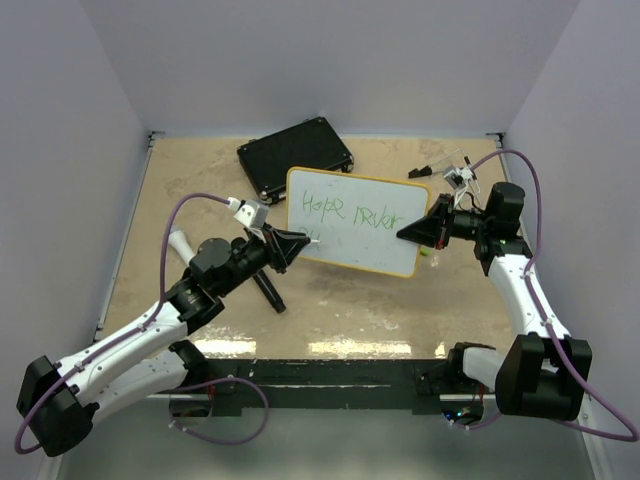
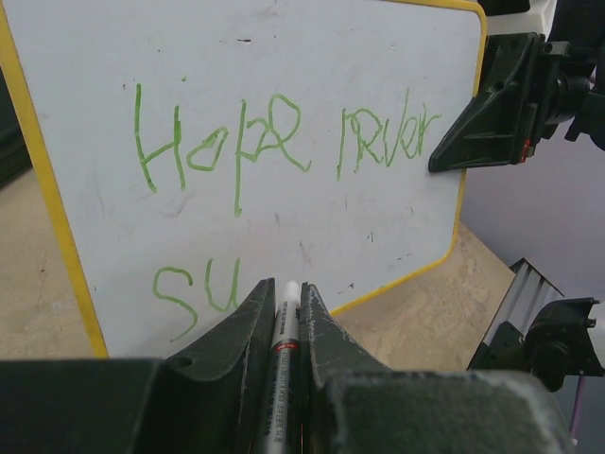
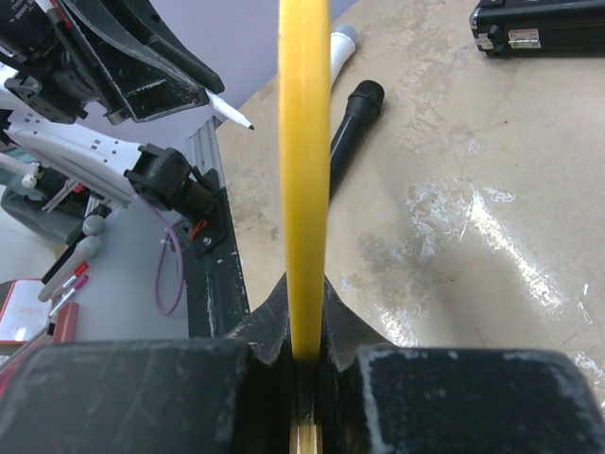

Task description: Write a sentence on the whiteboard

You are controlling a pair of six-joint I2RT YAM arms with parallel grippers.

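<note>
The whiteboard (image 1: 355,222) (image 2: 284,76), white with a yellow rim, is held tilted above the table. My right gripper (image 1: 405,232) (image 3: 304,284) is shut on its right edge; the rim (image 3: 303,142) runs edge-on between the jaws. The sentence (image 1: 350,212) (image 2: 274,142) is green handwriting, two words on top and "Su" lower left. My left gripper (image 1: 300,243) (image 2: 286,287) is shut on a white marker (image 2: 286,322) pointing at the board just right of "Su". In the right wrist view the marker tip (image 3: 244,121) stands a little off the board's face.
A black case (image 1: 296,156) lies behind the board at the back. A black cylinder (image 1: 268,290) (image 3: 352,123) and a white tube (image 1: 180,245) (image 3: 340,47) lie on the tan table under my left arm. Small clutter (image 1: 450,172) sits at the back right.
</note>
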